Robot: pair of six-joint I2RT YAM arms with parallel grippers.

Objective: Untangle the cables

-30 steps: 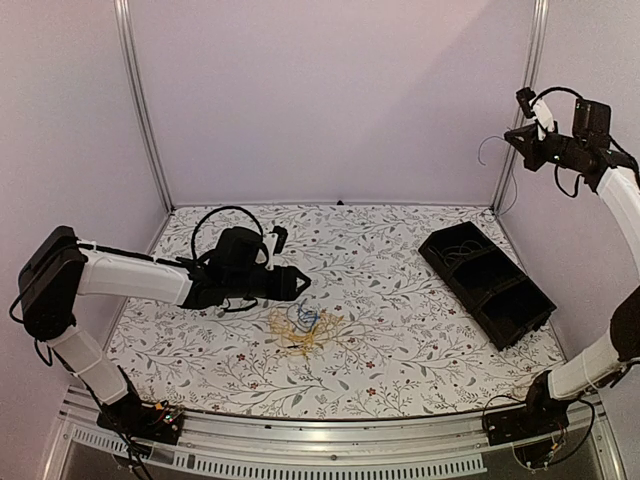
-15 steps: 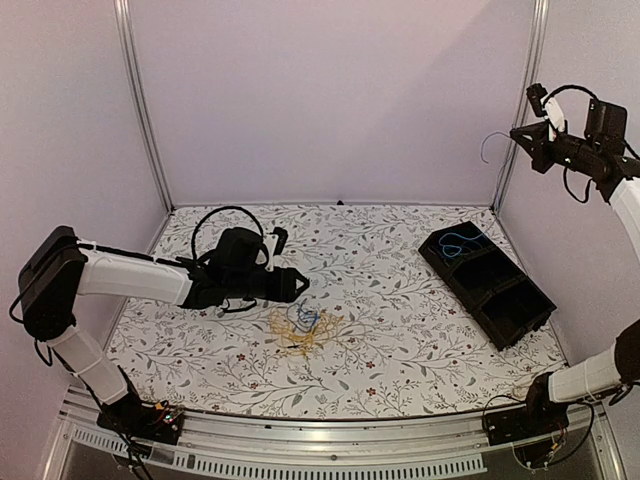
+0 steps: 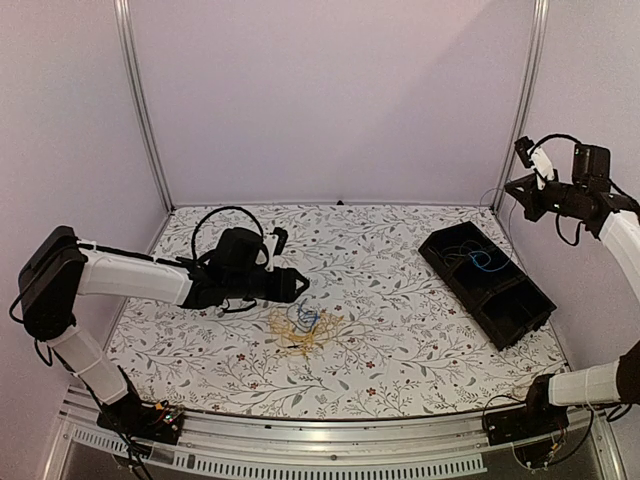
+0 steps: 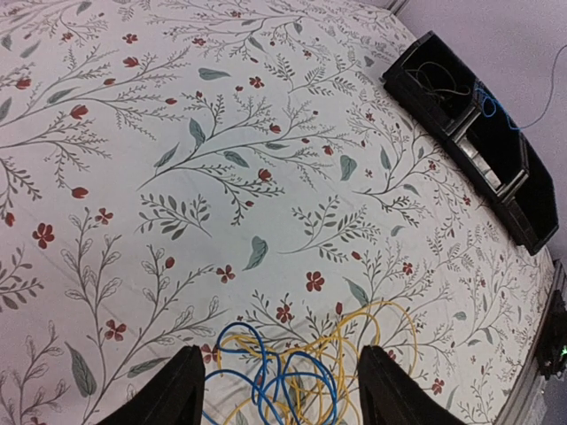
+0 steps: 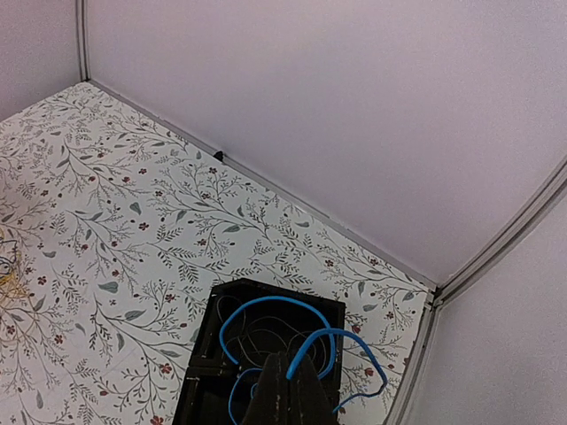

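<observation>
A tangle of yellow and blue cables lies on the floral table, mid-front; it also shows in the left wrist view. My left gripper is open, low over the tangle's far-left edge, its fingertips either side of the blue loops. My right gripper is raised at the far right above the black bin, shut on a blue cable whose loops hang down into the bin. That blue cable also shows over the bin in the top view.
The black divided bin stands at the right, with thin dark wires in its far compartment. A metal frame post stands close to my right gripper. The left arm's thick black cable loops above it.
My right gripper has come down from high at the right toward the bin, and the blue cable it holds now hangs into the bin. The left arm has not moved.
</observation>
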